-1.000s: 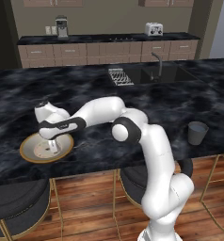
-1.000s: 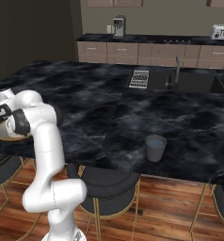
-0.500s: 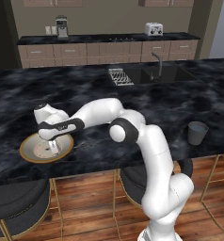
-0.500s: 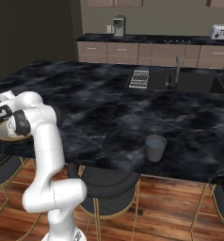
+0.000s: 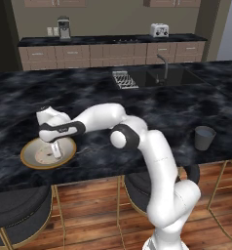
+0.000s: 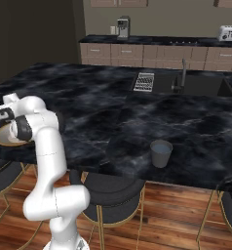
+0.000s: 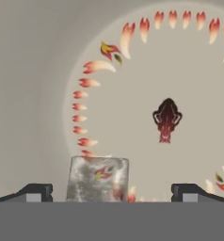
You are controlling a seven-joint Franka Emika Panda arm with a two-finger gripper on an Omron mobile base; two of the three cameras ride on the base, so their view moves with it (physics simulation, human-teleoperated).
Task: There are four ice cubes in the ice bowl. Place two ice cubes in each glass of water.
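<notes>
Gripper spread wide, empty, low in ice bowl; hand view alone resolves ice cube between fingertips.

A home kitchen: a dark marble island counter with bar stools, a sink with a tap, wooden drawers, a toaster and a coffee machine along the back wall.
</notes>
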